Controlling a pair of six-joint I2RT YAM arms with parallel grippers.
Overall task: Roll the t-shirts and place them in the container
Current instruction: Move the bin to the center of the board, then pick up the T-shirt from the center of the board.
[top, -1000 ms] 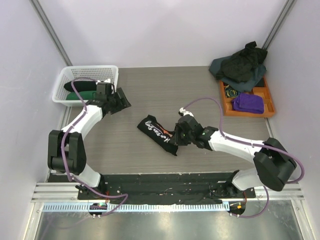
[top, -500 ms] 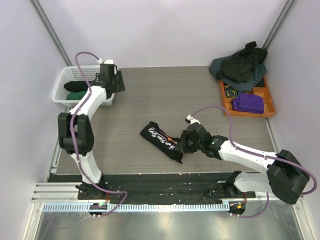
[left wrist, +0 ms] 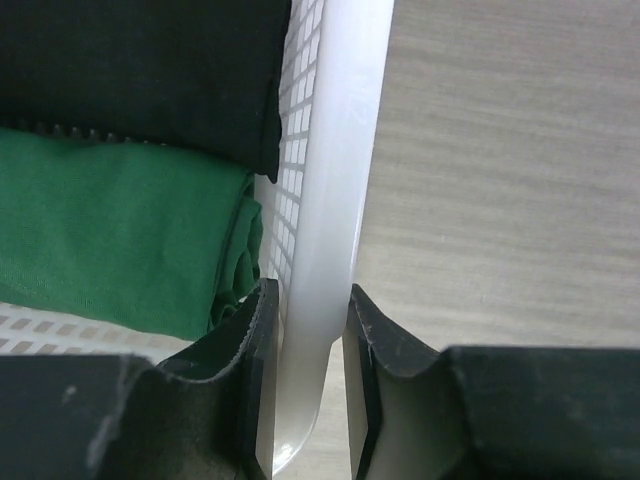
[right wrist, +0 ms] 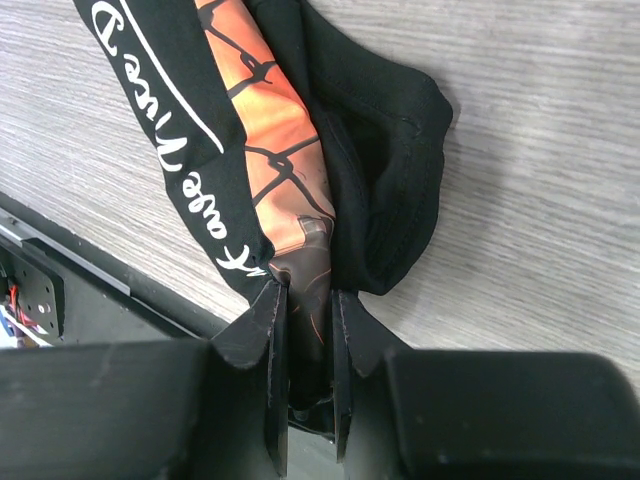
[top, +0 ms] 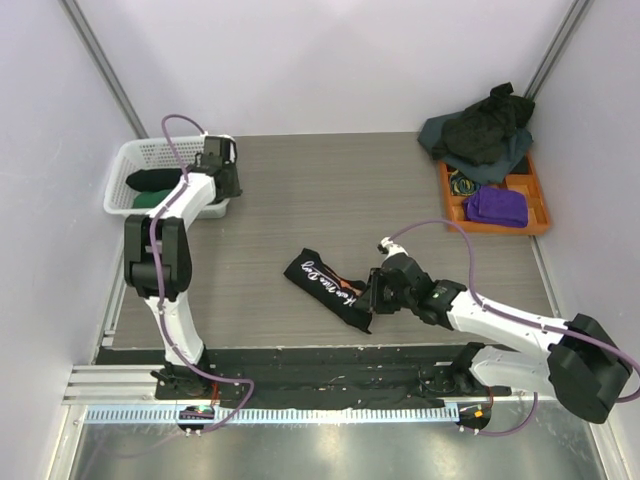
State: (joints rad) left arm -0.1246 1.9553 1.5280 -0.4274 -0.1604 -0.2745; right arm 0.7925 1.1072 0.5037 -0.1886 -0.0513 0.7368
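Observation:
A rolled black t-shirt with white script and an orange print (top: 325, 285) lies on the table near the front middle. My right gripper (top: 368, 296) is shut on its right end; the wrist view shows the orange print (right wrist: 285, 160) pinched between the jaws. My left gripper (top: 222, 182) is shut on the right rim of the white lattice basket (top: 135, 160); the rim (left wrist: 335, 200) runs between the jaws. Inside the basket lie a rolled black tee (left wrist: 140, 80) and a rolled green tee (left wrist: 120, 250). A pile of dark t-shirts (top: 480, 130) sits at the back right.
An orange compartment tray (top: 540, 205) with a purple cloth (top: 497, 206) stands at the right, partly under the pile. The black front rail (top: 330, 365) runs just below the rolled shirt. Purple walls close in both sides.
My left gripper moved back and left to the basket and closed on its rim; the basket shifted slightly. My right gripper dragged the lettered shirt toward the front.

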